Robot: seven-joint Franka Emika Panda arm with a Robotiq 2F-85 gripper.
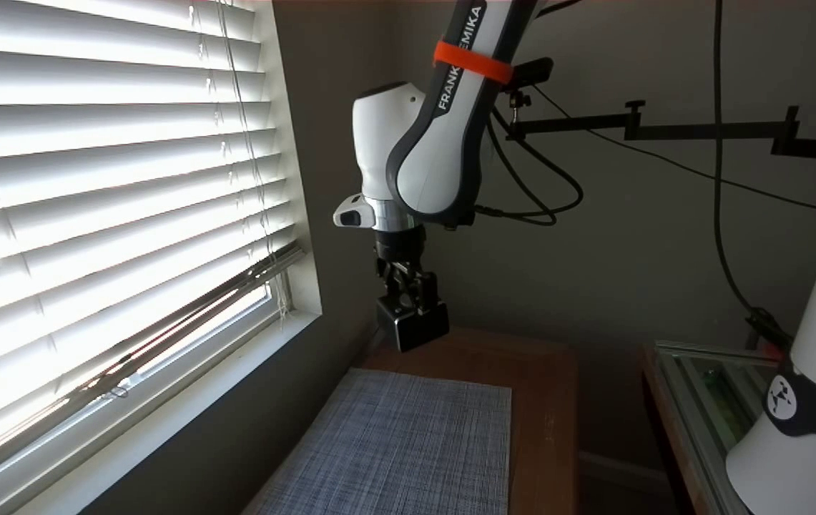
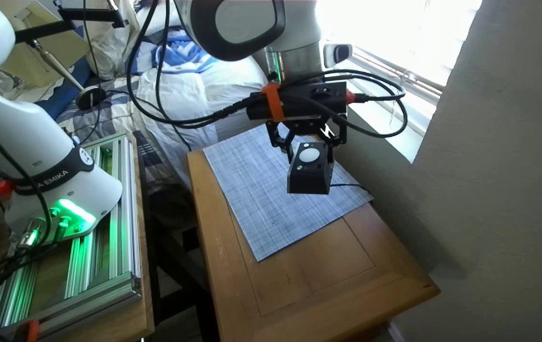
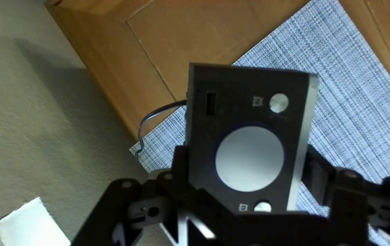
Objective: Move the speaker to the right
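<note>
My jaws are clamped on a small black speaker, one jaw against each side. In both exterior views it hangs in the air, to my judgement clear of the wooden tabletop; whether it is quite level I cannot tell. Seen from above in the wrist view, it covers part of a grey woven placemat, with its round silver dial facing up. A thin black cord leaves its side and curls toward a corner of the placemat. I take the grasp and lift to be done and the carry to be the step in hand, with setting down not yet done. The next move should be a shift to the right, though whose right is meant I cannot tell, then a gentle lowering until the base rests flat, and only then parting my jaws. I should go slowly, since the cord could pull taut or catch.
</note>
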